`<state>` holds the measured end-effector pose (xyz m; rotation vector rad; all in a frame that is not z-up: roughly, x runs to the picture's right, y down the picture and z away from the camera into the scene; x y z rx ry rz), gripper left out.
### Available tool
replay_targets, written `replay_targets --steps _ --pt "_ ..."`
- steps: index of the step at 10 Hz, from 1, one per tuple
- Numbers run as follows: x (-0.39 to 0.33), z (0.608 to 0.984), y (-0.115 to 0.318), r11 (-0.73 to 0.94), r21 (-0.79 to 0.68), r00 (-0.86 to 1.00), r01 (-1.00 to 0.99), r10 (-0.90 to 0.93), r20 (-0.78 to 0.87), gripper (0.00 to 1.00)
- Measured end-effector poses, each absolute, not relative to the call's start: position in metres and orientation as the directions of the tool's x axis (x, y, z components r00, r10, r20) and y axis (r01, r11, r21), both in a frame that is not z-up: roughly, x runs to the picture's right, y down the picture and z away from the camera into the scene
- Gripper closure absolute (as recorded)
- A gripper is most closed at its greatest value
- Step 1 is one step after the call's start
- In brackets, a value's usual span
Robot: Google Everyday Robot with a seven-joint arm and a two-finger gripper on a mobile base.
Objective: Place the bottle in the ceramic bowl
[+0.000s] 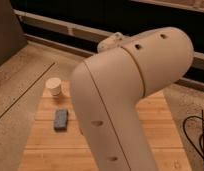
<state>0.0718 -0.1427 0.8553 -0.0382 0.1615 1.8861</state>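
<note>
Chiefly, the view is taken up by the robot's pale arm (130,100), whose thick rounded housing rises from the lower middle and bends toward the upper right. It covers the middle and much of the right of a slatted wooden surface (42,147). The gripper is out of sight, somewhere behind or beyond this housing, and whether it is open, closed or holding anything cannot be told. A smaller pale part (114,41) juts out at the arm's upper left edge; what it is cannot be told. Neither the bottle nor the ceramic bowl can be seen, so their positions cannot be given. On the exposed left part of the wood, a short white cup (54,86) stands upright near the far left corner. A flat blue-grey rectangular pad (60,119) lies nearer the camera, apart from the cup and close to the arm's left flank. A speckled grey floor (20,85) surrounds the wood. A black cable (199,135) loops on that floor at the right edge.
</note>
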Motion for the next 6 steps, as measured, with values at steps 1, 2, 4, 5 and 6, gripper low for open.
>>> replay_targets --steps 1,2,4,5,6 --pt "0.073 0.852 -0.143 -0.312 0.096 -0.321 -0.945 0.941 -0.105 0.31" --pt "0.074 0.849 -0.142 -0.313 0.098 -0.323 -0.945 0.941 -0.103 0.31" --pt "0.075 0.84 -0.141 -0.318 0.102 -0.328 -0.943 0.94 -0.096 0.31" --pt "0.075 0.833 -0.14 -0.323 0.104 -0.333 -0.941 0.939 -0.09 0.31" --pt "0.076 0.827 -0.139 -0.33 0.105 -0.339 -0.938 0.937 -0.085 0.31"
